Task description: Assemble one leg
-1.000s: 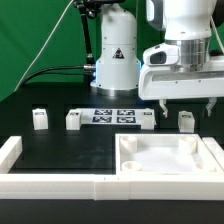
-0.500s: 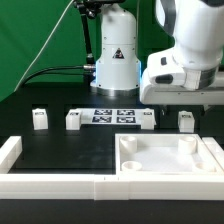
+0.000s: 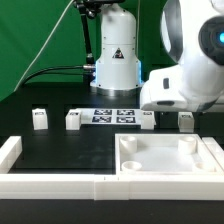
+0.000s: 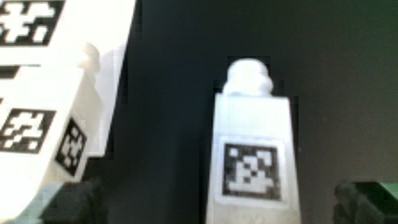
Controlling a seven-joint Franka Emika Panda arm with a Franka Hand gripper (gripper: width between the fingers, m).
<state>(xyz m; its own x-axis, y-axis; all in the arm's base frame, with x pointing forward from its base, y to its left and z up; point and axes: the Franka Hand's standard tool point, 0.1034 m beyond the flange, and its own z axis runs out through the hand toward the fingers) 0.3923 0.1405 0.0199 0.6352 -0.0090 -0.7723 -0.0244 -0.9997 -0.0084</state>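
Four small white legs stand in a row on the black table: one (image 3: 40, 119), one (image 3: 73, 121), one (image 3: 147, 119) and one (image 3: 186, 120). The arm's white hand (image 3: 183, 92) hangs over the right end of the row, just above the rightmost leg, and its fingers do not show there. In the wrist view one leg (image 4: 249, 140) with a square tag lies between my two dark fingertips (image 4: 370, 200). My gripper (image 4: 221, 205) is open, with gaps on both sides of the leg.
The marker board (image 3: 113, 115) lies between the middle legs. The large white square panel (image 3: 170, 157) sits at the front right, behind the long white rails (image 3: 60, 183). A white tagged part (image 4: 45, 120) lies beside the leg in the wrist view.
The hand has tilted. Its fingers, visible a second ago, are now hidden behind the white wrist body. The legs have not moved.
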